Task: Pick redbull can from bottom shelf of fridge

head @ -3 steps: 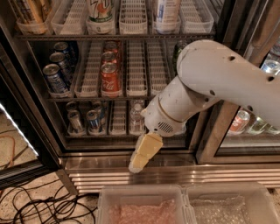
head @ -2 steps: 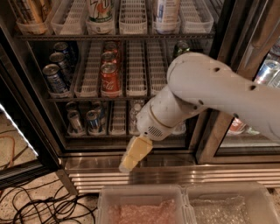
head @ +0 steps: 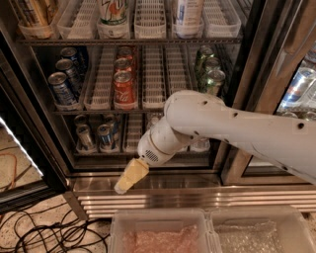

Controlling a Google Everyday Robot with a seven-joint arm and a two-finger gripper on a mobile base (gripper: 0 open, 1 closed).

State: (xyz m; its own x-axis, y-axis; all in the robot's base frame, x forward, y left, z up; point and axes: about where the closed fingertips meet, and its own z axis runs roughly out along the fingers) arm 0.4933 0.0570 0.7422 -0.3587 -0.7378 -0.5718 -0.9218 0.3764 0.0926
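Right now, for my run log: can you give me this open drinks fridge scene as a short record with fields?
gripper: tan two-finger gripper on the white arm, pointing down-left in front of the ribbed steel base, below the shelves
target: slim silver-and-blue redbull cans, upright in the left lanes of the bottom wire shelf, untouched
shelf above: dark-blue soda cans left, red cans centre, green cans right
foreground: clear plastic bins

Red cans (head: 123,89) stand between dark-blue soda cans (head: 62,88) and green cans (head: 213,78) on the middle rack (head: 158,107) — a 7UP bottle (head: 112,11) above them — while black cables (head: 54,231) coil on the floor (head: 19,217) beside two clear bins (head: 158,213) lined with bubble wrap, just below the gripper (head: 123,184).
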